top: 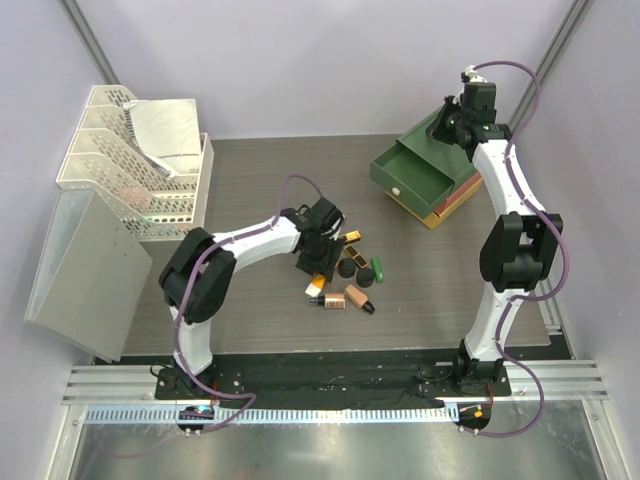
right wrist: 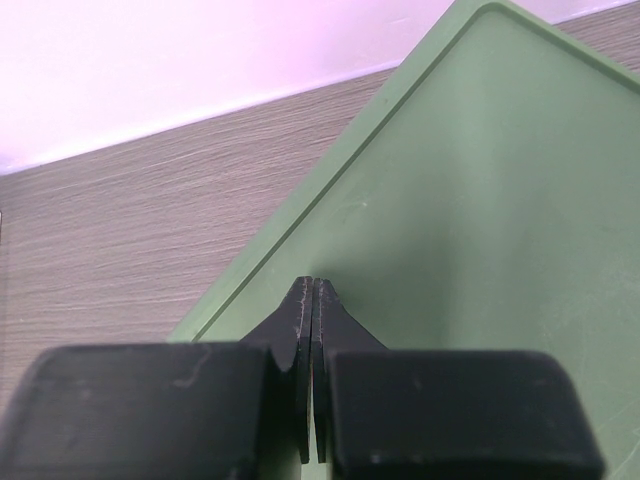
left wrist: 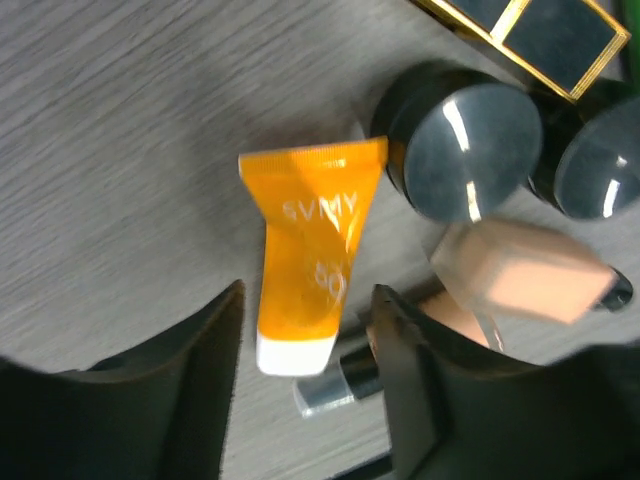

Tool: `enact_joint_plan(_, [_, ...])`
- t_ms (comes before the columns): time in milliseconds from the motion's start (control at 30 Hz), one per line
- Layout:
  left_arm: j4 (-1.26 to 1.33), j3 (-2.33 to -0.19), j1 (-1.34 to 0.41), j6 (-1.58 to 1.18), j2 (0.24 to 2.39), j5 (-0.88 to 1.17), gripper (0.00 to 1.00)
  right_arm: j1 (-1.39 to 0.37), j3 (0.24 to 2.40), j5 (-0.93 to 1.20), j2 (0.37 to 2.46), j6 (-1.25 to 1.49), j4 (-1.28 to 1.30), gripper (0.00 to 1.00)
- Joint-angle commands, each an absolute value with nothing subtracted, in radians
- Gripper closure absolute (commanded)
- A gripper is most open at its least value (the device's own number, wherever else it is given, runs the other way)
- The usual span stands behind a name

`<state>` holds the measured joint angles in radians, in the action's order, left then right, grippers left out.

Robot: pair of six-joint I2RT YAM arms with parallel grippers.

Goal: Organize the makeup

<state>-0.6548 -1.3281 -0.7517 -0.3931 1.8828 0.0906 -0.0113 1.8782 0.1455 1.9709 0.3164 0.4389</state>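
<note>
The makeup lies in a cluster on the table (top: pixel 250 310). An orange tube with a white cap (left wrist: pixel 310 260) lies cap-first between the fingers of my left gripper (left wrist: pixel 305 325), which is open and straddles it with a gap on each side. To its right are two black round compacts (left wrist: pixel 470 150), a peach bottle with a black cap (left wrist: pixel 520 275) and a black-gold stick (left wrist: pixel 540 30). A second capped bottle (left wrist: pixel 335 385) lies partly under the right finger. A green tube (top: pixel 378 268) lies at the cluster's right. My right gripper (right wrist: pixel 315 290) is shut above the drawer box's green top (right wrist: pixel 480 200).
The stacked drawer box (top: pixel 425 175) stands at the back right with its green top drawer pulled open toward the cluster. White mesh trays (top: pixel 130 150) stand at the back left, with a pale grey board (top: pixel 85 260) leaning in front of them.
</note>
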Motion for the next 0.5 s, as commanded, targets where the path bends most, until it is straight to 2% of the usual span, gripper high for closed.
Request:
enact_joint_plan(0, [-0.63,-1.39,-0.752,-0.4,1.95,0.081,0.5,-0.018,1.781,0.133,2.057,0.275,0.793,0.99])
enact_joint_plan(100, [-0.64,-1.396,-0.752,-0.403,1.971,0.066,0.6,-0.017,1.781,0.12,2.056,0.268,0.793,0.99])
enact_joint_plan(233, [-0.672,-1.407,-0.752,-0.403,1.967,0.04,1.0,-0.018,1.781,0.121,2.057,0.268,0.795,0.99])
enact_joint_plan(467, [-0.707,-1.463,-0.752,-0.407,1.819,0.006,1.0,-0.018,1.772,0.112,2.054,0.271,0.788,0.99])
